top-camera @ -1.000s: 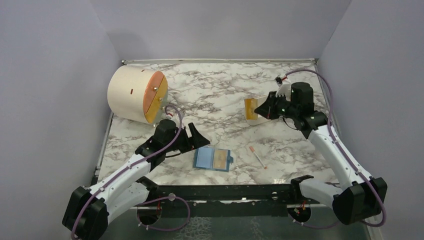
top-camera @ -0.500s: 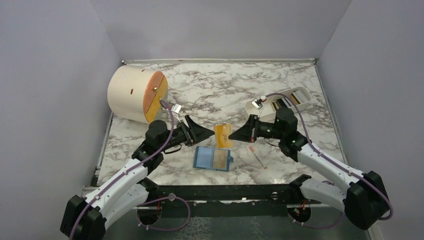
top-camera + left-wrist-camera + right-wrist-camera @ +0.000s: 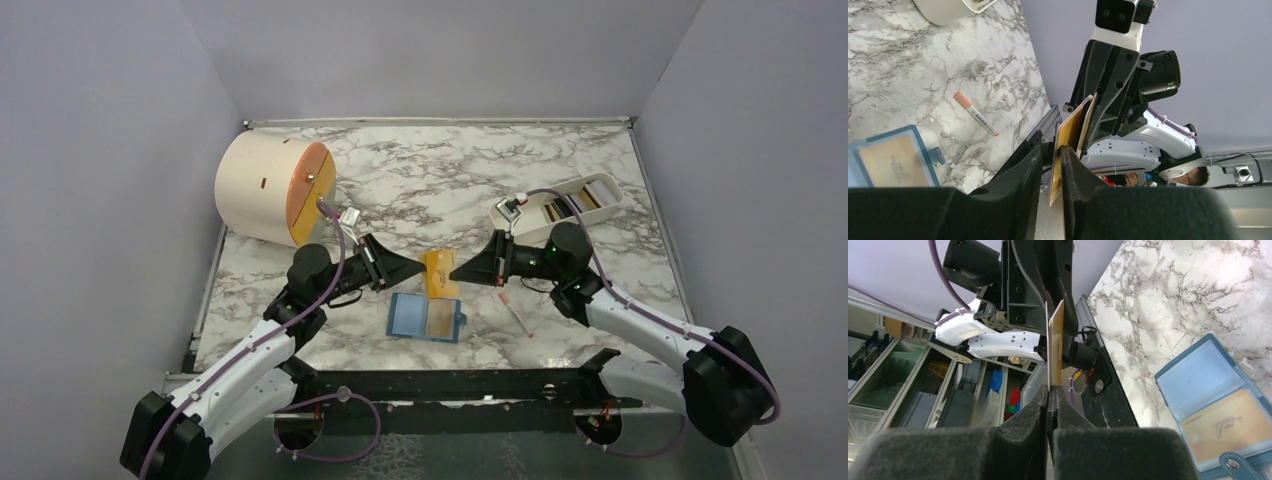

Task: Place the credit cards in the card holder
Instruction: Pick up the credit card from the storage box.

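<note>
A gold credit card (image 3: 440, 272) hangs upright in the air above the open teal card holder (image 3: 428, 318), which lies flat with another gold card (image 3: 1220, 432) in its pocket. My right gripper (image 3: 457, 272) is shut on the raised card's right edge; a second, paler card (image 3: 1046, 340) stands pressed beside it. My left gripper (image 3: 424, 268) comes from the left, its jaws straddling the gold card (image 3: 1070, 132). One finger (image 3: 1073, 170) lies against the card; a narrow gap shows on the other side. More cards sit in the white tray (image 3: 500, 212).
A white-and-red pen (image 3: 517, 314) lies just right of the card holder. A large cream cylinder with an orange face (image 3: 270, 188) lies at the back left. The black frame rail (image 3: 450, 385) runs along the table's near edge.
My right arm carried the gold card from the tray toward the middle, above the holder. My left gripper rose to meet it and narrowed its jaws around the card.
</note>
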`<move>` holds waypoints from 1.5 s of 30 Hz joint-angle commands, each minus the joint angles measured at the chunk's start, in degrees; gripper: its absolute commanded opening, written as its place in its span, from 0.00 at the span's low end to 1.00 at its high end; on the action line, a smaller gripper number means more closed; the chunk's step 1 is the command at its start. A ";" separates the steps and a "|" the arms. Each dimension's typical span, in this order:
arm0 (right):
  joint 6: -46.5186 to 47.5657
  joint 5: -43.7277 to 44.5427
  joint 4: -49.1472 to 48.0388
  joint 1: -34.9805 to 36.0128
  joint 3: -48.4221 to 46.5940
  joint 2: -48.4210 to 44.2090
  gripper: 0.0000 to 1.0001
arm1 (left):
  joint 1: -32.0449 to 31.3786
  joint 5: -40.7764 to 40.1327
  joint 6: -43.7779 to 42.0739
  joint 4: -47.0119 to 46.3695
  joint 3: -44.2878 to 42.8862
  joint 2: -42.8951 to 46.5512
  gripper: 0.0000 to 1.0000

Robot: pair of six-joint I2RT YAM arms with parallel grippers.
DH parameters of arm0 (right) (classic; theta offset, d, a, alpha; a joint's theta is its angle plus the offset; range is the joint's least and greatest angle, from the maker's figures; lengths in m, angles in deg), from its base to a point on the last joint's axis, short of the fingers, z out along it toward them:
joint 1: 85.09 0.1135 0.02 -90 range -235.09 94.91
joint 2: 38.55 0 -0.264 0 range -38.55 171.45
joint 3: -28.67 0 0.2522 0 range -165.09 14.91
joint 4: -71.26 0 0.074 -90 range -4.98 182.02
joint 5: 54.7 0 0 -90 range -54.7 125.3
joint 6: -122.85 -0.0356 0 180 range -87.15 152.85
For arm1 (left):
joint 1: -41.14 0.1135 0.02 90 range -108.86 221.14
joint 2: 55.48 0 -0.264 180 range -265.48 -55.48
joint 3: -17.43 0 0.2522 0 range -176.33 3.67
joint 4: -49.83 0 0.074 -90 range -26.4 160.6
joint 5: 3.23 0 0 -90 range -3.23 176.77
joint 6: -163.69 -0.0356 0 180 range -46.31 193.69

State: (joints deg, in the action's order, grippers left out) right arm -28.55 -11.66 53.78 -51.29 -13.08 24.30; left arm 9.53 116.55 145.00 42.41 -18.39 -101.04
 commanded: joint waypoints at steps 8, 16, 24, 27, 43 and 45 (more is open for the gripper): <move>-2.89 -0.82 -7.45 0.35 3.23 2.01 0.01 | -0.24 1.73 -0.61 -3.68 0.79 -0.10 0.23; -6.75 -1.85 -15.50 0.56 5.15 4.45 0.01 | -1.34 1.17 0.18 -5.13 2.32 -1.82 0.27; -5.88 -2.18 -15.34 0.74 5.43 4.71 0.01 | -2.29 0.63 0.85 -7.97 2.95 -2.59 0.00; -2.52 0.28 -7.49 0.74 4.38 2.64 0.01 | -2.29 -0.31 0.06 -7.87 3.68 -1.75 0.00; 6.80 11.88 15.11 0.65 0.42 -9.85 0.01 | -2.22 -1.28 -3.05 -6.61 2.44 -2.59 0.00; 6.85 11.20 15.23 0.65 0.16 -10.17 0.01 | -2.22 -1.18 -3.40 -6.38 2.18 -2.52 0.00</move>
State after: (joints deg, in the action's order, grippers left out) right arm -24.03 -2.87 66.08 -50.31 -10.93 16.19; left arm 6.69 116.86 143.95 34.97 -15.20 -103.81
